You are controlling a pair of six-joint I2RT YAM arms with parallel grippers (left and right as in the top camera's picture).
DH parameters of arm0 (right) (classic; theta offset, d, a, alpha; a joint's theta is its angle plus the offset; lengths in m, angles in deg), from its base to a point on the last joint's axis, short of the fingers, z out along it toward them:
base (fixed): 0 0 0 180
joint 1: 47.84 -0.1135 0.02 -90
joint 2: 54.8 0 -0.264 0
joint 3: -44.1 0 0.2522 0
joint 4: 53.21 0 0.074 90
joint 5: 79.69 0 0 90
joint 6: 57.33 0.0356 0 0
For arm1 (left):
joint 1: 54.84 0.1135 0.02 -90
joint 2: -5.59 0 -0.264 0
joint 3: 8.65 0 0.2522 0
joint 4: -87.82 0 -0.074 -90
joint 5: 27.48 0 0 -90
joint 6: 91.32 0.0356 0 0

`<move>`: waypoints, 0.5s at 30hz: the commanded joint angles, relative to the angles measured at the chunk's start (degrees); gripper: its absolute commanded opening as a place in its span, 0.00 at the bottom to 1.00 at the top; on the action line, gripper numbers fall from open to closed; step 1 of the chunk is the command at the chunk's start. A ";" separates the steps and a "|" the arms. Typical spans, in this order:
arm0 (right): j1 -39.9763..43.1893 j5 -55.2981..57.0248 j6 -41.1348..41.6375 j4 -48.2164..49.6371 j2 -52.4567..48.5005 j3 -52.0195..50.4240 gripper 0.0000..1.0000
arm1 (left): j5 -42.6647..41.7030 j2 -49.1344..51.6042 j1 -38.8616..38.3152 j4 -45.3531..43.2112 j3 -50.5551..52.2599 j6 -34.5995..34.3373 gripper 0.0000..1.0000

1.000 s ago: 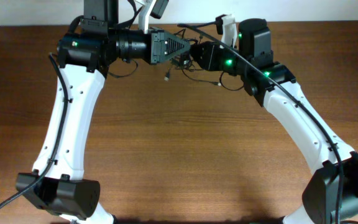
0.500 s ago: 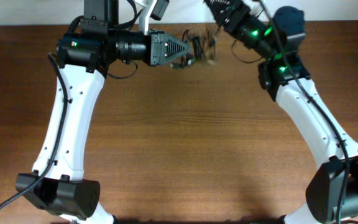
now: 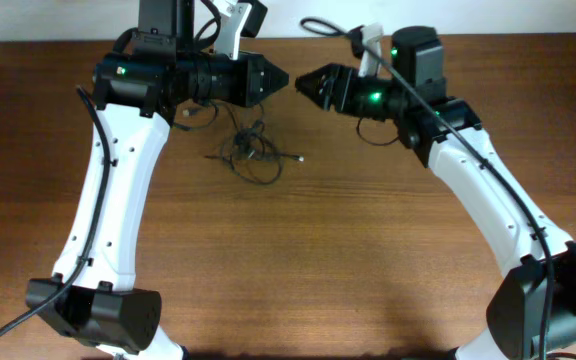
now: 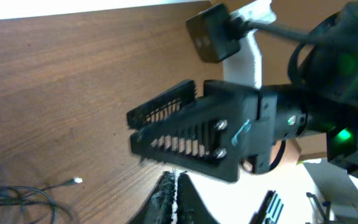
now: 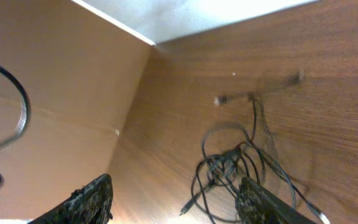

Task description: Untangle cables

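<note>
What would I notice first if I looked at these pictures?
A white left arm and right arm arch over the brown table. The left hand and right hand point almost nose to nose near the far edge. Just in front of them, a small tangle of thin black cables lies loose on the wood, and neither hand holds it.

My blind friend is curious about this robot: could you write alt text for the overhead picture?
A loose tangle of thin black cables lies on a wooden table, held by neither arm. Near it, two white-and-black robot arms point the left gripper and right gripper tip to tip, nearly touching.
</note>
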 commanded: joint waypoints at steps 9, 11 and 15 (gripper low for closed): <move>7.26 13.90 -2.49 -20.83 0.39 0.33 0.66 | 30.34 2.89 2.23 4.61 -0.83 -1.51 0.38; 10.71 14.27 -3.96 -26.12 0.39 0.31 0.66 | 32.92 7.67 2.36 5.25 -0.83 -1.49 0.39; 13.03 17.86 -7.54 -33.38 0.39 0.31 0.68 | 36.39 15.69 2.36 8.87 -0.83 -1.46 0.38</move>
